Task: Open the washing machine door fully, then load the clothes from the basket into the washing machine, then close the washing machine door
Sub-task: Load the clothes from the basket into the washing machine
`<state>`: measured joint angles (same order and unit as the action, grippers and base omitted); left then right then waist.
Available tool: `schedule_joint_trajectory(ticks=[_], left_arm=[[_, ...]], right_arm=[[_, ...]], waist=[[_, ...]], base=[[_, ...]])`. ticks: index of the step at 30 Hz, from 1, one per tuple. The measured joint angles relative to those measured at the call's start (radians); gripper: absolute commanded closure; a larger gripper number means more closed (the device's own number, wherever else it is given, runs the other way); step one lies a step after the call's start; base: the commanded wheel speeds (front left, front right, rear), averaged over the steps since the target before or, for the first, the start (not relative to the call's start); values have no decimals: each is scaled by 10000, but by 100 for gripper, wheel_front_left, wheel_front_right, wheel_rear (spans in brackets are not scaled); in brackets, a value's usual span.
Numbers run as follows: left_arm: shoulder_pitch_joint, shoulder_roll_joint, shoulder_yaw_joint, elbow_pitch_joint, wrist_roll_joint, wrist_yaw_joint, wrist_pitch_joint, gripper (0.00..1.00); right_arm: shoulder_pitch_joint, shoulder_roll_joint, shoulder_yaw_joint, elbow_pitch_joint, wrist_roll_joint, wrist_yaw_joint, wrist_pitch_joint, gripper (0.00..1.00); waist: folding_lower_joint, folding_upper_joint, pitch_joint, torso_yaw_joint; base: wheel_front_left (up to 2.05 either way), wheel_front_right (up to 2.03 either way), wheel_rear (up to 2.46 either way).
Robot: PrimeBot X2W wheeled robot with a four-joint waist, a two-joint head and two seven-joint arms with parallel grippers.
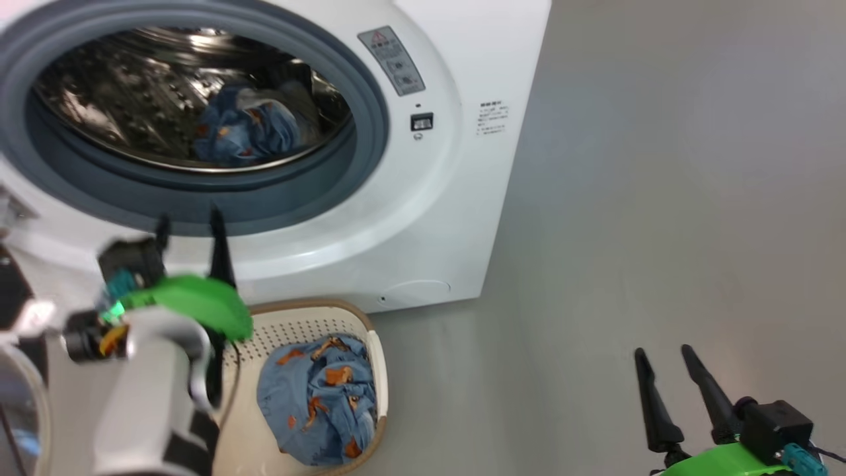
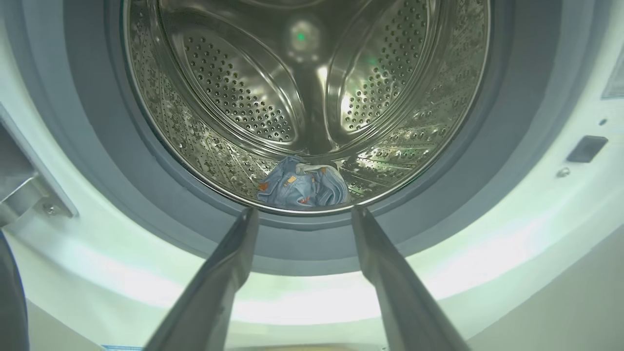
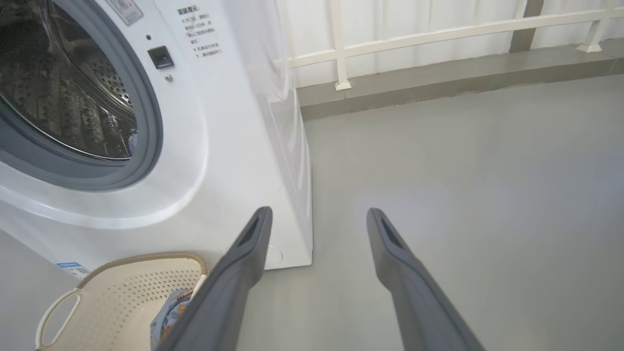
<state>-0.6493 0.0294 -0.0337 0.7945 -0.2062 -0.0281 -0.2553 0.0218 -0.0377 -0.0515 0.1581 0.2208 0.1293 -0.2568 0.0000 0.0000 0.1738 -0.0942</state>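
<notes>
The washing machine [image 1: 429, 218] stands with its mouth open, and a sliver of the door [image 1: 10, 291] shows swung aside at the left edge. One light blue garment [image 1: 244, 129] lies at the bottom of the steel drum [image 2: 234, 97]; the left wrist view shows this garment [image 2: 302, 187] too. Another printed garment [image 1: 317, 403] lies in the cream basket [image 1: 310, 305] on the floor before the machine. My left gripper [image 1: 188, 221] is open and empty, just outside the grey rubber ring [image 2: 97, 146]. My right gripper [image 1: 663, 352] hangs open and empty over bare floor, right of the basket [image 3: 126, 297].
Grey floor [image 1: 661, 198] stretches to the right of the machine. A white railing [image 3: 438, 34] on a low kerb runs along the back. The door's hinge bracket [image 2: 24, 190] juts out at the left of the opening. A blue sticker [image 3: 70, 268] sits low on the machine's front.
</notes>
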Motion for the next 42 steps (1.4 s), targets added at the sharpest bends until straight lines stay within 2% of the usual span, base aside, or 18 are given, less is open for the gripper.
schedule_joint_trajectory(ticks=[6,11,20,29,34,42], left_arm=[[2014,-73,-307,-1772,-159,123,0,0],[3608,-63,-571,-3306,-303,499,0,0],[6230,17,-472,-6084,-495,1051,0,0],[7774,125,-224,-7580,-895,1463,0,0],[8539,132,-464,-7791,-1120,1561,0,0],[8748,153,-566,-8096,-1152,1743,0,0]], right_arm=[[10,-2,107,-81,-190,0,0,0],[39,-2,115,-127,-441,0,0,0],[494,-2,27,-205,-646,0,0,0],[627,2,40,-295,-1060,0,0,0],[639,0,-2,-347,-1060,0,0,0],[779,0,-188,-495,-1051,0,0,0]], waist=[[0,1,-424,179],[0,0,-763,274],[0,1,-1376,307],[0,1,-1764,278],[0,1,-1854,307],[0,0,-1852,605]], base=[[0,0,0],[0,0,0],[0,0,0],[0,0,0],[0,0,0],[0,0,0]])
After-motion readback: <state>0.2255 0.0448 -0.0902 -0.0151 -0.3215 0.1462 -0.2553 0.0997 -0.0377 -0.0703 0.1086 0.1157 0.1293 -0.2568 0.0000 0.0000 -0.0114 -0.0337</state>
